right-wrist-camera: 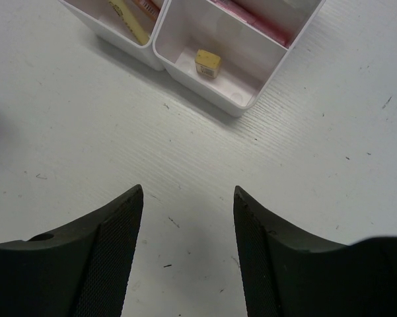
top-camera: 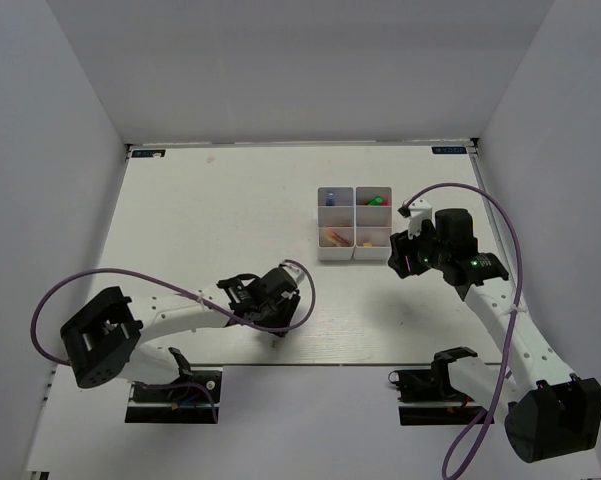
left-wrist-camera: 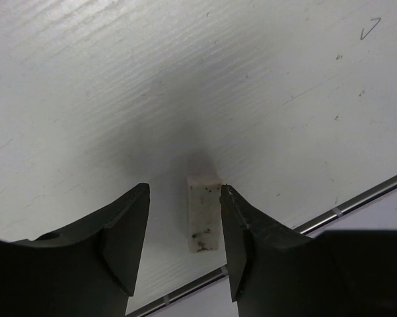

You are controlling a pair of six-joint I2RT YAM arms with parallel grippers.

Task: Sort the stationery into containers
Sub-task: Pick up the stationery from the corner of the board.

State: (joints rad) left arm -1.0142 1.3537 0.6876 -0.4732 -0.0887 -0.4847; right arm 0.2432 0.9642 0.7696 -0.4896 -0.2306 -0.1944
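Left tool (left-wrist-camera: 184, 195): jaws apart, straddling beige eraser (left-wrist-camera: 203, 212). Eraser lies flat on bench (left-wrist-camera: 86, 99), 6 o'clock from bench centre, near front edge, close to one finger; contact cannot be told.

Right tool (right-wrist-camera: 188, 193): jaws apart, nothing between them, at 4 o'clock of white compartment box (right-wrist-camera: 205, 99). Yellow eraser cube (right-wrist-camera: 208, 63) sits in nearest compartment.

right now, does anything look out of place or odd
One eraser lies loose near the table edge, outside the box, between the open left fingers. Its near end is smudged with dark specks. Nothing else stands out.
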